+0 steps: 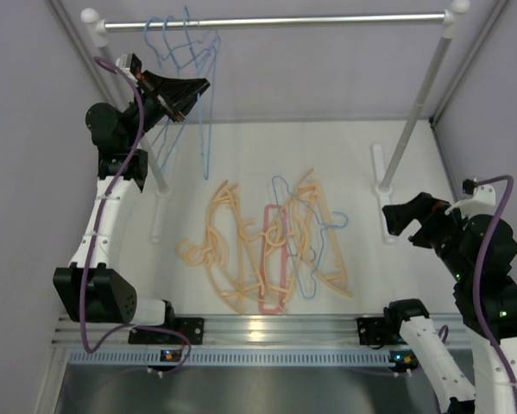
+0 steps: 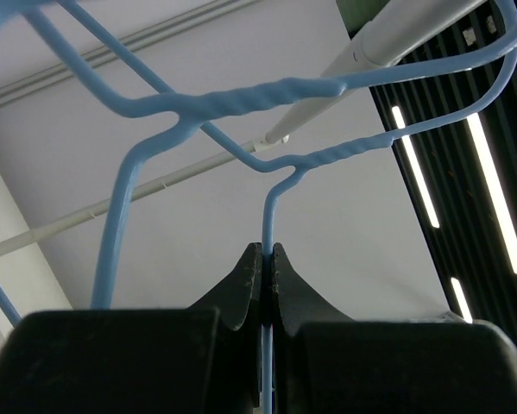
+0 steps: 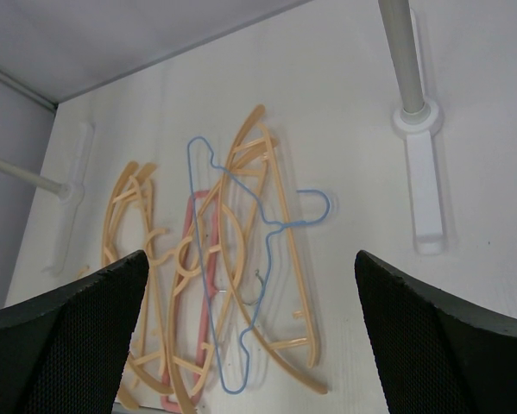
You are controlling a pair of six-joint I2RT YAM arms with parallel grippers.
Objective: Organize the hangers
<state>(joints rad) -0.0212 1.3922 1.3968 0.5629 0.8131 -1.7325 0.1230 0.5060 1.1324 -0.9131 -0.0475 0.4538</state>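
Up at the left end of the silver rail [image 1: 275, 21], several light-blue wire hangers [image 1: 187, 47] hang by their hooks. My left gripper [image 1: 196, 89] is raised there, shut on the thin wire of one blue hanger [image 2: 269, 216] just below its twisted neck. On the table lies a heap of hangers: peach-orange ones [image 1: 228, 250], a pink-red one [image 1: 273, 267] and a blue wire one [image 1: 314, 237]. My right gripper [image 1: 394, 222] hovers open to the right of the heap, nothing between its fingers; its view looks down on the blue hanger [image 3: 267, 224] crossing the peach ones [image 3: 284, 259].
The rail's right post [image 1: 418, 95] stands on a white foot [image 3: 426, 190] just behind my right gripper. The left post's foot [image 1: 159, 207] lies beside the left arm. Grey walls close in both sides; a metal rail [image 1: 267, 328] runs along the near edge.
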